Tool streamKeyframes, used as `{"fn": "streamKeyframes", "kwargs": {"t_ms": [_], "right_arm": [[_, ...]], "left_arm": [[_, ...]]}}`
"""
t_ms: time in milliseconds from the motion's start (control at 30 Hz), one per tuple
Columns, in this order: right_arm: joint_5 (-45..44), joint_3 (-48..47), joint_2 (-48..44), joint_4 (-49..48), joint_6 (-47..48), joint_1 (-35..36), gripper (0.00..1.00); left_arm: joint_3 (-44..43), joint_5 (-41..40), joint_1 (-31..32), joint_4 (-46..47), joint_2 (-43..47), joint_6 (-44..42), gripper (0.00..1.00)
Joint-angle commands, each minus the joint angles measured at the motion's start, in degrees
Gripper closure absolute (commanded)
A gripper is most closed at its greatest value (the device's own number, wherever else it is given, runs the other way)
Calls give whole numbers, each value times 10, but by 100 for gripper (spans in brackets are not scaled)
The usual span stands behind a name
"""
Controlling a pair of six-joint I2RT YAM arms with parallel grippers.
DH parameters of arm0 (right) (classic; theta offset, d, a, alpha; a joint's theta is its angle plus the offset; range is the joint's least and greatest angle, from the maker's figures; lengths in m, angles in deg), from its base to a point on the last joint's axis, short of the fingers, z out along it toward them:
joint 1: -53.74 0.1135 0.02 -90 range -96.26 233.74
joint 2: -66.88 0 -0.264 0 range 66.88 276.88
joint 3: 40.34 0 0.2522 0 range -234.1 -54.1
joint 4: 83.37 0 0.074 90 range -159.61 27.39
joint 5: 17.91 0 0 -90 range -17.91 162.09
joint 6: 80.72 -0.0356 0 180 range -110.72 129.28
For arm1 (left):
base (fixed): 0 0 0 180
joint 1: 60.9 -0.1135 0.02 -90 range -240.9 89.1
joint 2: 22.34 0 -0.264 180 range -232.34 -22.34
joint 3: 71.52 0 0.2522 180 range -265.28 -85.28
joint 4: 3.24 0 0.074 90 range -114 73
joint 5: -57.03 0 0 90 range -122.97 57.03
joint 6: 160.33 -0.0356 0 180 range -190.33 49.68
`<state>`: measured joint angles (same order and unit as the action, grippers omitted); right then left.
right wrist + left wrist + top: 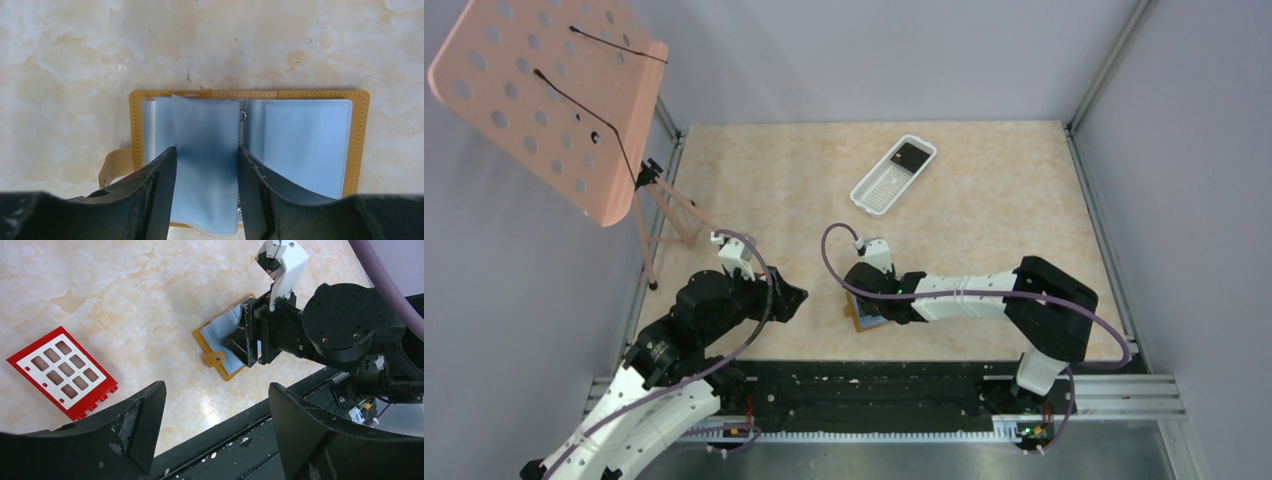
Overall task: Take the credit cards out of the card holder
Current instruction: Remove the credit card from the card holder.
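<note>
The tan card holder (310, 95) lies open on the marble table near its front edge, with its pale blue inner panels facing up and its tab (116, 162) at the left. A pale blue plastic sleeve (205, 125) stands raised over the left panel. My right gripper (206, 150) is shut on it, one finger against each long edge. From the left wrist view the card holder (212, 340) shows under the right gripper's black fingers (247, 337). My left gripper (216, 387) hovers open and empty to the holder's left, over the table's front edge.
A white slotted tray (894, 174) with a dark item inside sits at the back of the table. A red-and-white grid piece (62, 371) lies to the left. A pink perforated stand (549, 100) rises at the far left. A black rail (864, 385) borders the front.
</note>
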<state>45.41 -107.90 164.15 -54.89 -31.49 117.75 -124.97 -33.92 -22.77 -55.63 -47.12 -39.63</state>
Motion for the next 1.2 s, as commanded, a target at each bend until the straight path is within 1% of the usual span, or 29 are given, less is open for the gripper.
{"fn": "streamKeyframes", "kwargs": {"t_ms": [0,100,233,333,400,500,600,733,867,1167], "right_arm": [[-7,10,-15,-22,-8,6,55],[2,34,-42,-56,-10,3,59],[38,83,-94,-109,-11,-23,68],[43,97,-133,-100,-12,-34,71],[48,93,-156,-85,-13,-34,69],[60,74,-169,-56,-13,-32,55],[44,57,-156,-24,-16,-21,47],[8,38,-129,3,-19,-2,46],[-9,19,-99,23,-16,8,47],[15,14,-57,6,-14,12,46]], "left_arm": [[5,-7,-1,19,-1,-6,20],[6,-7,-1,18,-2,-5,20],[4,-7,-1,16,-2,-5,20],[4,-9,-1,15,-1,-4,20],[4,-11,-1,16,1,-5,20],[5,-12,-1,17,3,-5,20],[5,-11,0,18,3,-6,20],[5,-9,-1,17,9,-6,20],[5,-10,-1,18,15,-6,20],[5,-10,-1,19,15,-6,20]]}}
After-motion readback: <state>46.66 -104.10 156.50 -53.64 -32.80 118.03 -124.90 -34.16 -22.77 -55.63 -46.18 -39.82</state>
